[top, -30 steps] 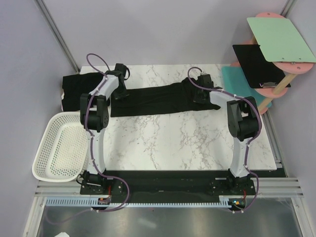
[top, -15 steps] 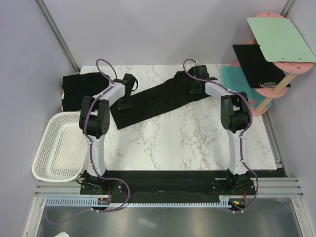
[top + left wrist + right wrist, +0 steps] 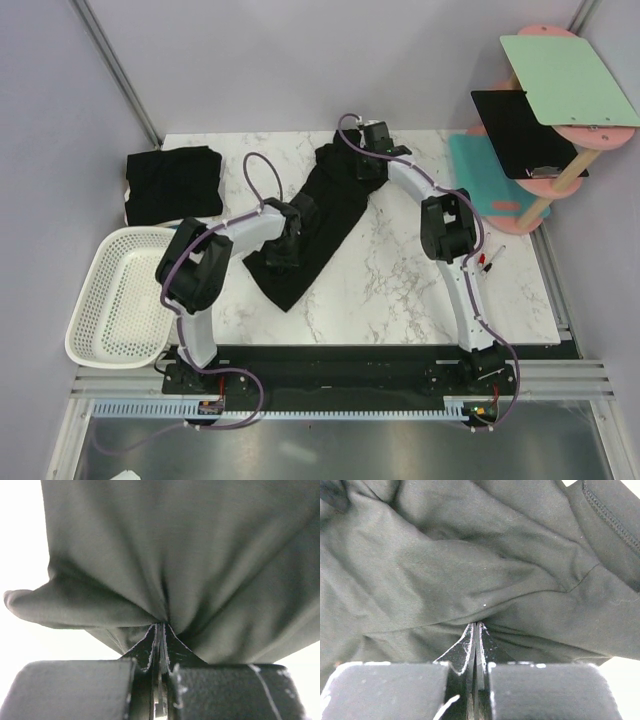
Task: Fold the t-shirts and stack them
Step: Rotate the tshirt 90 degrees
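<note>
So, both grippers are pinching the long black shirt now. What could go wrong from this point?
1. The left gripper and the right gripper each pinch only a small bunch of the held t-shirt, so the cloth may slip out when pulled.
2. The shirt's near end lies loose on the table beyond the left gripper, so it may drag and bunch, and the fold may come out crooked.

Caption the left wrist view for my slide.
Left gripper, jaws shut, pinching a bunched fold of black t-shirt.
</note>
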